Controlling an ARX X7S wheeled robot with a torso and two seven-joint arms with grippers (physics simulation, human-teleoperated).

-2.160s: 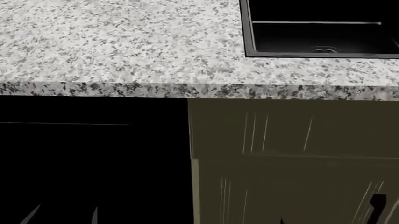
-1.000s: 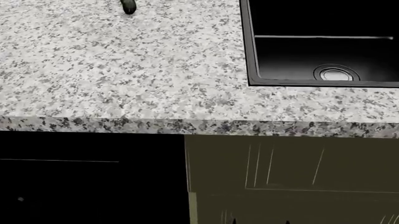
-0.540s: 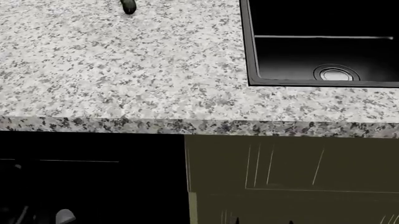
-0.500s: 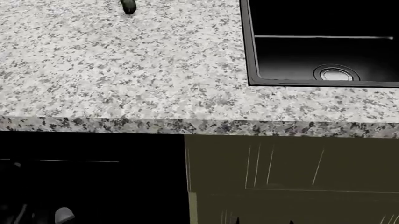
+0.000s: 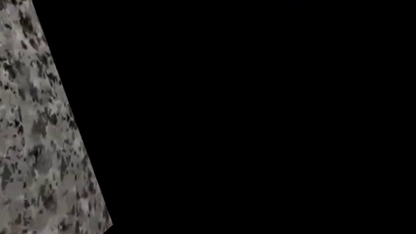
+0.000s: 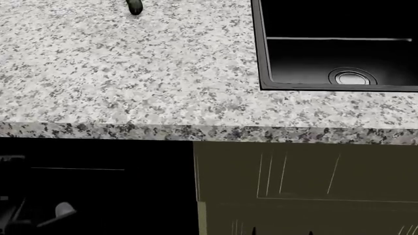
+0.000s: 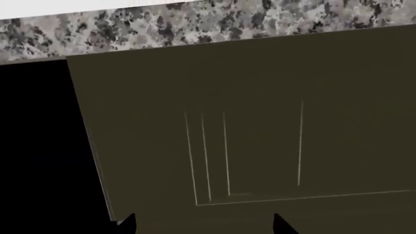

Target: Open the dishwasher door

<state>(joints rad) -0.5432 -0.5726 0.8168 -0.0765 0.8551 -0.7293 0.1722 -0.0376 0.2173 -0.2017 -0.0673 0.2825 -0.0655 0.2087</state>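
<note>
Overhead, the granite counter [image 6: 130,73] fills most of the head view, its speckled front edge running straight across from 9 to 3 o'clock. Set into it at 1 o'clock is the black sink [image 6: 261,58], with a round drain [image 6: 353,77] on its floor. Below the edge at 7 o'clock sits the door [image 6: 144,196], a plain black panel facing outward toward the robot, upright and shut flush under the counter, its long axis lying sideways along the counter edge; one thin pale line [image 6: 77,169] crosses it near the top. Just beside it, at 5 o'clock, is the olive cabinet [image 6: 300,186], touching the door along a vertical seam. The left gripper [image 6: 33,218] shows at 8 o'clock in front of the door, one pale finger [image 6: 62,210] catching light; whether it is spread or clenched I cannot tell, nor whether it touches the panel. The right gripper [image 7: 202,225] faces the cabinet, its two dark tips set well apart, holding nothing. A small dark object [image 6: 135,7] lies on the counter at 11 o'clock, too cropped to name.
</note>
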